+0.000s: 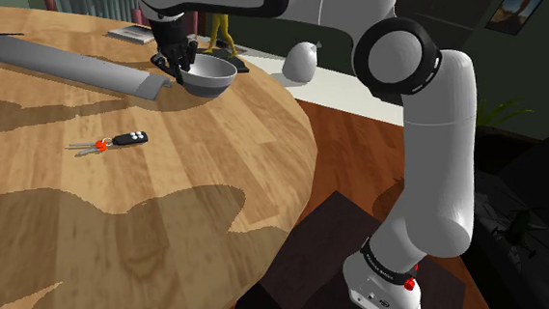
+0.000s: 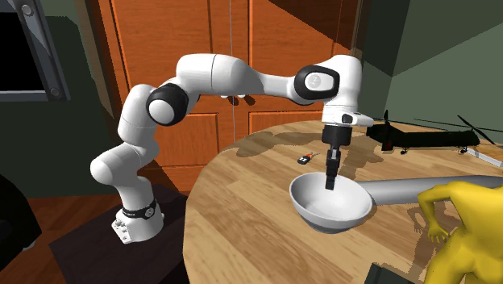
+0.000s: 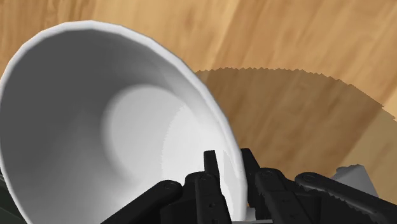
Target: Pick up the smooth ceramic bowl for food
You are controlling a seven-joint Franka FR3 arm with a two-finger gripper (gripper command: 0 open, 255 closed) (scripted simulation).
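A plain white-grey bowl (image 1: 209,77) sits on the round wooden table (image 1: 170,231), at its far side in the shoulder view. My black gripper (image 1: 179,69) comes down on the bowl's rim on the side toward the shoulder view's left. In the second exterior view the gripper (image 2: 330,179) reaches into the bowl (image 2: 330,202) at its far rim. The wrist view has one finger inside the bowl (image 3: 95,114) and one outside, and the gripper (image 3: 232,172) is shut on the rim.
A black key fob with keys (image 1: 117,141) lies on the table nearer the stand. A long grey object (image 1: 65,65) lies beside the bowl. A yellow figure (image 2: 463,234), a white rounded object (image 1: 299,64) and a dark model (image 2: 419,139) stand around it.
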